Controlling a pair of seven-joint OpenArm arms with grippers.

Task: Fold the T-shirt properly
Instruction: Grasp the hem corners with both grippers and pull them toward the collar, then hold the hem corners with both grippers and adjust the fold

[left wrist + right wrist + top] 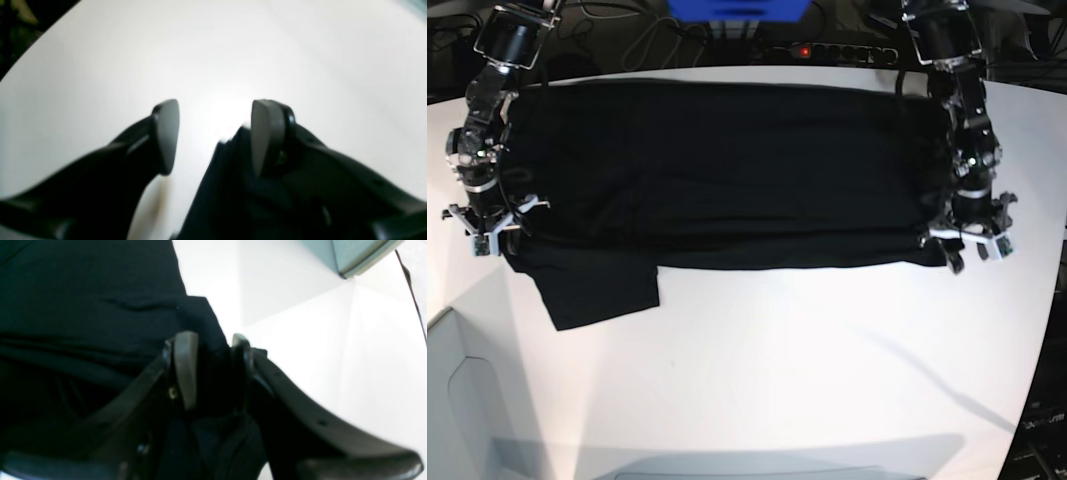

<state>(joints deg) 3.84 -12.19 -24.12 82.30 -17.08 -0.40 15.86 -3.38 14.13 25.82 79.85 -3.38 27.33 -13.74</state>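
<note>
Lying across the far half of the white table (777,380), the T-shirt (727,170) forms a long black band, its near edge a fairly straight fold running from one gripper to the other, its far edge close to the table's back rim. 1 sleeve (597,290) sticks out past that near edge toward the front on the base view's left. The right gripper (208,370) sits at that end of the band; its 2 fingers stand a narrow way apart with a bunch of black cloth filling the gap between the pads, though whether they press it cannot be told. The left gripper (215,133) is at the opposite end, at the shirt's near corner; its fingers stand wide, bare table showing between them, and a fold of the cloth lies against the inner side of 1 pad (265,133) only, so nothing is clamped. In front of the shirt the table is open white surface all the way to the near rim. A teal box (353,255) stands off beyond the right gripper, apart from the cloth. Cables and a power strip (837,52) lie behind the table's back rim.
</note>
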